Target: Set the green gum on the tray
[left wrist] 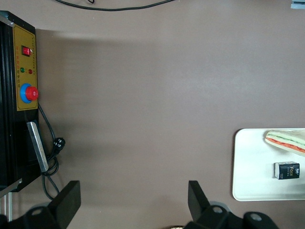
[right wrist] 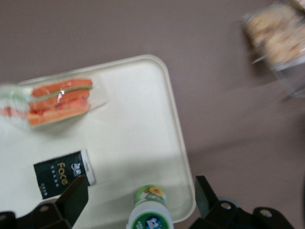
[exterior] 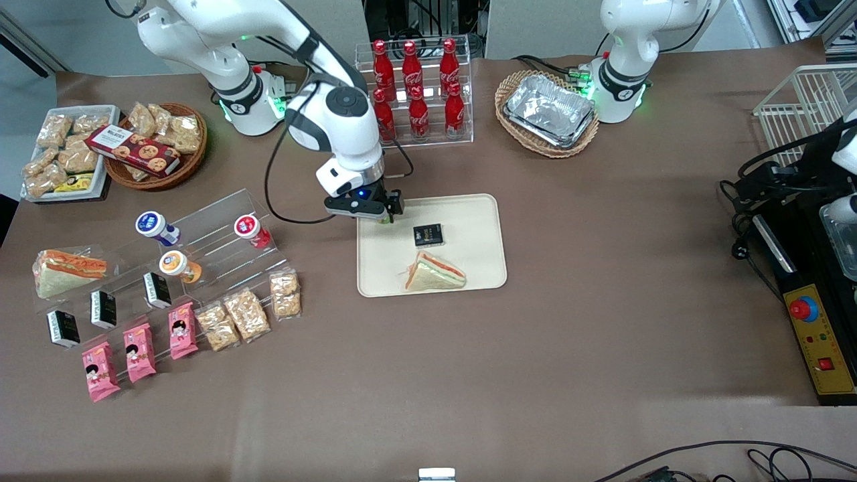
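Observation:
The green gum (right wrist: 149, 212), a small bottle with a white-and-green lid, sits on the cream tray (right wrist: 136, 119) near one corner, its lid toward the wrist camera. My right gripper (right wrist: 140, 185) is open, with its fingers (right wrist: 71, 196) wide apart above the bottle and not touching it. In the front view the gripper (exterior: 375, 214) hangs well above the tray (exterior: 472, 224) at the corner farthest from the camera, toward the working arm's end. Only a sliver of green (exterior: 387, 220) shows beneath it.
On the tray lie a wrapped sandwich (exterior: 434, 273) and a small black packet (exterior: 428, 234). An acrylic rack with blue-lidded (exterior: 152, 225), orange-lidded (exterior: 175, 264) and red-lidded (exterior: 249, 227) bottles stands toward the working arm's end. Cola bottles (exterior: 415, 87) and a foil tray basket (exterior: 549, 110) stand farther back.

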Controlling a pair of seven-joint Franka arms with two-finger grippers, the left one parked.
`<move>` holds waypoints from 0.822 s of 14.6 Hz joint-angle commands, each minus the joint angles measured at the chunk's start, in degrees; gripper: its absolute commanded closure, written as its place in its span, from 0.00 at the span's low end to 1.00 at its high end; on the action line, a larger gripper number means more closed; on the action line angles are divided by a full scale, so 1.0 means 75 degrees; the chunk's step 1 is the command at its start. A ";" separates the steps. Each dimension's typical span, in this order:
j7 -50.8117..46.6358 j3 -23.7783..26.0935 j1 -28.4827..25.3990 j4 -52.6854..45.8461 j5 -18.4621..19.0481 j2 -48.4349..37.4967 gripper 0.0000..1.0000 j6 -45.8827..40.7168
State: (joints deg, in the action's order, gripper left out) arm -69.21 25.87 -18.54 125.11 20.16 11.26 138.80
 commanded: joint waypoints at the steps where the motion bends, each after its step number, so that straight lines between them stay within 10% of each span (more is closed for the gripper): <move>1: 0.1570 0.0032 0.0058 -0.1793 -0.1264 -0.0177 0.00 -0.2631; 8: 0.5622 -0.0402 0.1578 -0.3662 -0.2020 -0.0890 0.00 -0.5520; 12: 0.8507 -0.2190 0.1780 -0.3698 -0.2462 -0.1570 0.00 -0.6002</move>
State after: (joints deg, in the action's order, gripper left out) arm -18.86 17.57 -5.81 97.50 6.58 3.19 96.55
